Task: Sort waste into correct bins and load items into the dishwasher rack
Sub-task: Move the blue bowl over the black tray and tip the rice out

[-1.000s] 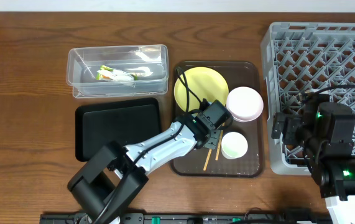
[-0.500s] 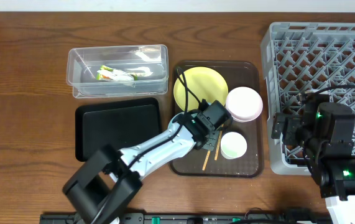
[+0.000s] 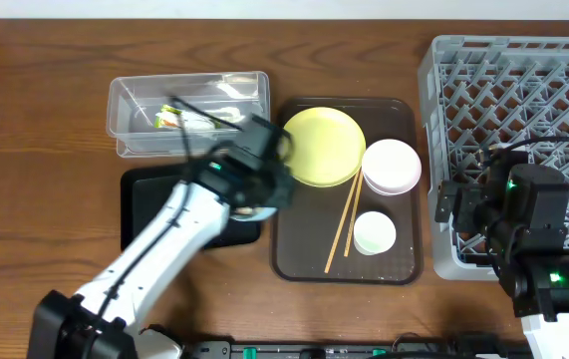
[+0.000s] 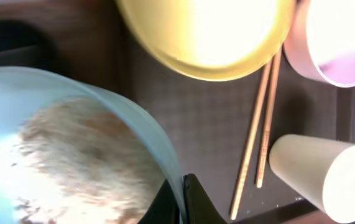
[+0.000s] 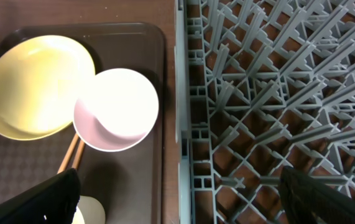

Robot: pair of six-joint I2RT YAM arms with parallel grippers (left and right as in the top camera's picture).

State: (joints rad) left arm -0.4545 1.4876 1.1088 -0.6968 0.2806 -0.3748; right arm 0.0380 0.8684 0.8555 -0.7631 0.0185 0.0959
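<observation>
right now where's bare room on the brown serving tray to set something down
The brown serving tray's near-left corner, between its left wall, the round yellow plate and the thin wooden chopsticks. Crowded right side: pinkish-white bowl and small white cup.

Wood table [image 3: 45, 150] carries 4 things — clear tub [image 3: 125, 148], black tray [image 3: 149, 214], brown tray [image 3: 309, 244], grey rack [image 3: 523, 90] at rt.

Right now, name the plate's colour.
Yellow; the plate shows best in the right wrist view.
</observation>
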